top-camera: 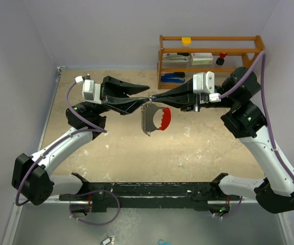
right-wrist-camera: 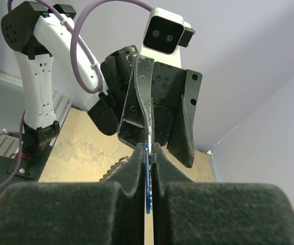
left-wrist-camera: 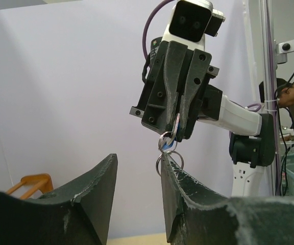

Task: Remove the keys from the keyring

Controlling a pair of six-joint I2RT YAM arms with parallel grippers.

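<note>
Nearest you in the top view, the two arm bases are sitting at the edge of the sandy tabletop (top-camera: 188,153). On the grey strip below them a small silvery thing (top-camera: 106,240) is lying, too small to tell what.

Further in, the silvery metal keyring with chain cluster (top-camera: 148,118) is hanging in the air above mid-table. Its flat red-and-grey oval fob (top-camera: 165,118) is dangling just beside the chain, and nothing of it is touching the table.

Directly above it your two grippers are meeting tip to tip. Your right gripper (top-camera: 153,97) is pinching the blue-headed silver key (right-wrist-camera: 147,189). The right wrist view is showing its jaws pressed together on the blue head, with only the key's thickness between them.

Your left gripper (top-camera: 147,93) is standing with jaws moderately apart and clamping nothing. The left wrist view is showing a clear gap at the left gripper (left-wrist-camera: 138,161). One silver ring (left-wrist-camera: 167,164) is sitting right at the tip of one finger (left-wrist-camera: 188,196), apparently touching it, and the other finger is standing clear.

Only that view is showing the two linked rings hanging from the right gripper (left-wrist-camera: 176,133). Only the top view is showing the fob and full chain. The right wrist view is catching just a scrap of chain.

Farthest back, an orange wooden shelf rack (top-camera: 211,51) is standing against the wall.
</note>
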